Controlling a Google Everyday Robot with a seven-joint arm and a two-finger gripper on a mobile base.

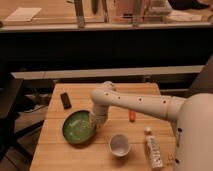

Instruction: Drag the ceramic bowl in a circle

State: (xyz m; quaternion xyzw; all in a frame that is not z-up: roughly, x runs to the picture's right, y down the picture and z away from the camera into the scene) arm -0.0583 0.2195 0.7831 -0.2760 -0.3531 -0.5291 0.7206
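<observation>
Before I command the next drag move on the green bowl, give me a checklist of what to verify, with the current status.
1. Is the gripper at the ceramic bowl? Ok: it sits at the bowl's right rim.
2. Is there a hold on the rim? Cannot tell: the contact is hidden.
3. Is the bowl flat on the table? Not ok: it looks tilted, its right side raised.
4. Is there room toward the white cup? Not ok: it stands close by at the bowl's lower right, so a circle would likely hit it.
5. Is there room toward the black object? Ok: it lies apart, up and left.
</observation>
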